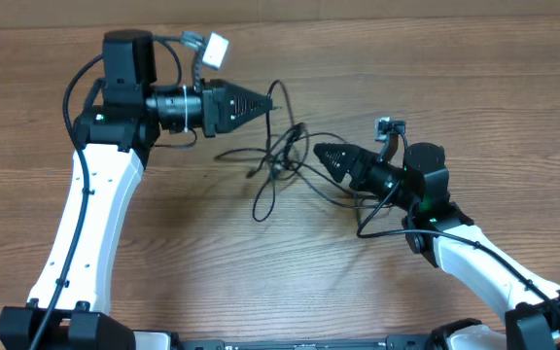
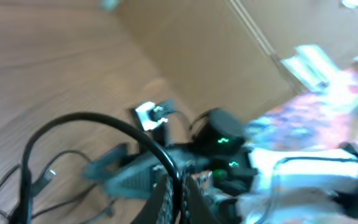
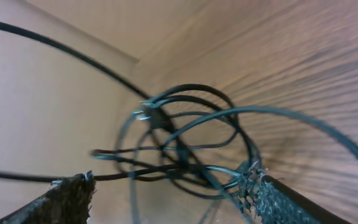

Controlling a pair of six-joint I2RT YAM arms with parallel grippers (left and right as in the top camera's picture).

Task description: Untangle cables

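Observation:
A tangle of thin black cables (image 1: 282, 156) hangs above the wooden table between my two grippers. My left gripper (image 1: 263, 101) points right at the tangle's upper edge. In the left wrist view it (image 2: 179, 199) is shut on one black cable (image 2: 104, 121) that arcs up and to the left. My right gripper (image 1: 319, 151) points left at the tangle's right side. In the right wrist view its fingers (image 3: 169, 180) are apart, with several cable strands (image 3: 179, 130) running between them. A plug (image 3: 151, 115) sits in the loops.
A cable loop (image 1: 261, 199) trails toward the table's front. The right arm's own wiring (image 1: 377, 219) hangs beside the arm. A brown cardboard wall (image 1: 358, 12) runs along the table's back edge.

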